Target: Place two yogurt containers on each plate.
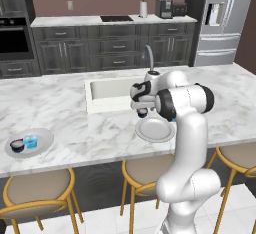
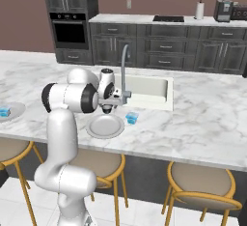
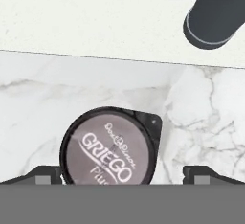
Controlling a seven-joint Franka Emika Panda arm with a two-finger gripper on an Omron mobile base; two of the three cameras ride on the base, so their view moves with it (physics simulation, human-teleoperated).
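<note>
A dark yogurt container (image 3: 109,151) with a pale lid stands on the marble in the hand view, between my spread fingertips (image 3: 48,175). My gripper (image 3: 123,176) is open, directly over it and not closed on it. From the base it hangs (image 1: 142,109) (image 2: 108,107) just behind the near plate (image 1: 155,130) (image 2: 105,126), which is bare. A light blue container (image 2: 131,118) sits on the counter right of that plate. The far left plate (image 1: 42,139) (image 2: 14,109) holds a dark container (image 1: 17,146) and a light blue one (image 1: 31,141) (image 2: 4,112).
The sink basin (image 1: 107,90) (image 2: 149,89) and its faucet (image 1: 148,55) (image 2: 124,65) (image 3: 210,22) lie just beyond the gripper. Tan stools (image 1: 37,188) (image 2: 202,181) line the island's near edge. Dark cabinets and a fridge (image 1: 220,23) stand at the back.
</note>
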